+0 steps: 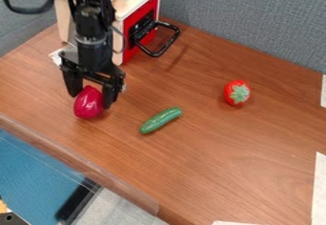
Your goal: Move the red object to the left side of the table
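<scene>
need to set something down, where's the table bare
The table is bare between the cucumber and green-topped red toy, and below both toward the white paper. Crowded upper left: gripper, magenta toy, toy oven.

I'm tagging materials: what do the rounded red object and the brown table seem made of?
The rounded red object, likely glossy plastic, shows pale highlights; rubber is possible. The flat brown table looks like satin wood or laminate, with streaky grain.
</scene>
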